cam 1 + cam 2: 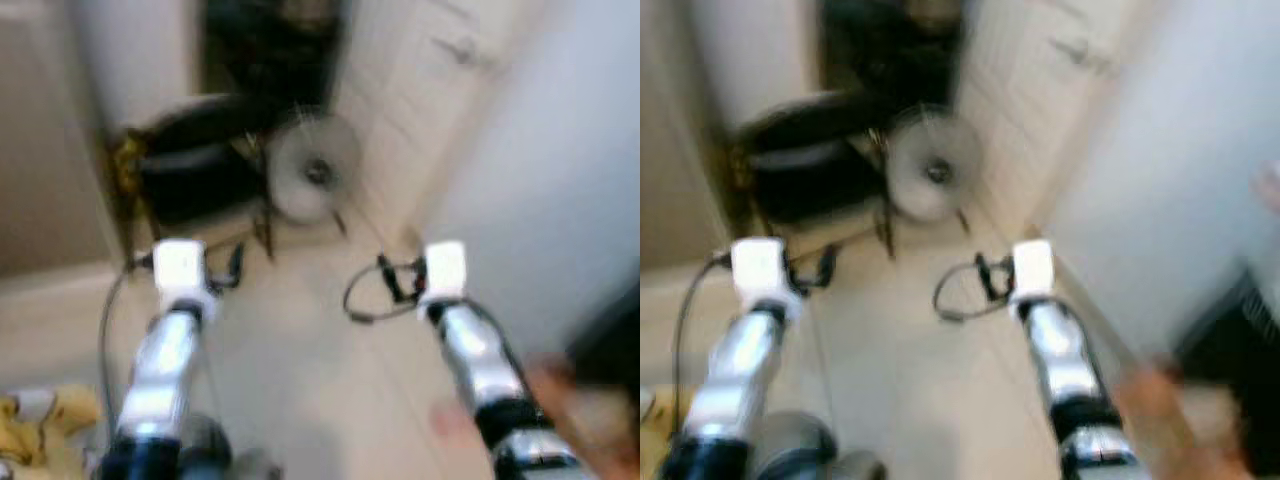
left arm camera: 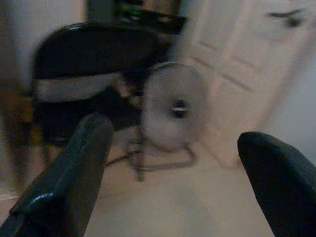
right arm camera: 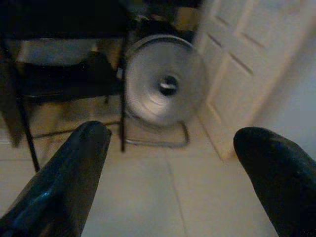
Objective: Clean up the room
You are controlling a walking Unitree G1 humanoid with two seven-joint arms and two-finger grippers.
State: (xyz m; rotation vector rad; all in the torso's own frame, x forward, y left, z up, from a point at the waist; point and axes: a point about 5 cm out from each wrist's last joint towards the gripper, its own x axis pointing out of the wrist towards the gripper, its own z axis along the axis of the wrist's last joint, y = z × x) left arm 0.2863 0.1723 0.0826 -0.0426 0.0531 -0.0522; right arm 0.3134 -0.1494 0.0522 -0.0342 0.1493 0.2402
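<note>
Both silver arms reach forward over a pale tiled floor (image 1: 300,340). In the left wrist view my left gripper (image 2: 174,132) is open, its black fingers (image 2: 74,168) wide apart with nothing between them. Open and just as bare is my right gripper (image 3: 170,132). Ahead on the floor stands a round grey fan (image 1: 312,178) on a wire foot. Beside it is a black folding chair (image 1: 195,160). A crumpled yellow thing (image 1: 40,425) lies on the floor at the near left. The head views are blurred.
A white panelled door (image 1: 440,90) and a pale wall (image 1: 560,180) close off the right side. A dark doorway (image 1: 270,50) opens behind the chair. A blurred bare leg shows at the near right. Loose cables hang from both wrists.
</note>
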